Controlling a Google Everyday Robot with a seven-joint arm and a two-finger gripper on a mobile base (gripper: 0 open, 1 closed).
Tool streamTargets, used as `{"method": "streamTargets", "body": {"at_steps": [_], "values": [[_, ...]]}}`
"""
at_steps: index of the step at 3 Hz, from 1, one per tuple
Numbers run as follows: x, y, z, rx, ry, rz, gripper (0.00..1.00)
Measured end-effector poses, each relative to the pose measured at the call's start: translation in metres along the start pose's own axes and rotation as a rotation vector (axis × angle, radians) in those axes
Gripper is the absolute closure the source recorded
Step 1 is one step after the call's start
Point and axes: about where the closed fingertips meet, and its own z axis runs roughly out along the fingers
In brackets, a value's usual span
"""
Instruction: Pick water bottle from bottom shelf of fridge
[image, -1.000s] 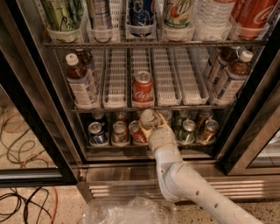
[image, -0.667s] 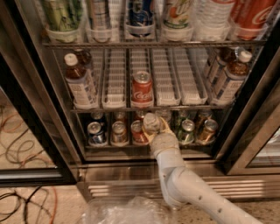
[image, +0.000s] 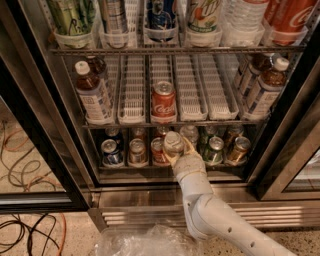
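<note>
The fridge (image: 56, 117) stands open in front of me, and the bottom shelf (image: 122, 168) carries a row of cans. My gripper (image: 176, 151), on a white arm that comes up from the lower right, is at the front middle of that shelf. It is shut on the water bottle (image: 173, 142), a small clear bottle seen from above, which it holds upright at the shelf's front rail. My fingers (image: 189, 154) wrap the bottle's lower part and hide it.
Cans stand on both sides of the gripper: a blue one (image: 112, 153), a red one (image: 158, 151), a green one (image: 214, 150). The rack above holds a Coke can (image: 163, 101) and brown-liquid bottles (image: 93, 95). Crumpled plastic (image: 147, 242) and cables (image: 22, 150) lie on the floor.
The gripper with the bottle has sunk slightly and shifted a little to the right, at the shelf's front rail.
</note>
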Motion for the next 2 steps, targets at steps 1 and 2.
{"method": "streamTargets", "body": {"at_steps": [1, 2], "values": [[-0.003, -0.004, -0.014, -0.013, 0.044, -0.016, 1.00], [-0.037, -0.021, -0.079, 0.002, 0.112, -0.170, 1.00]]}}
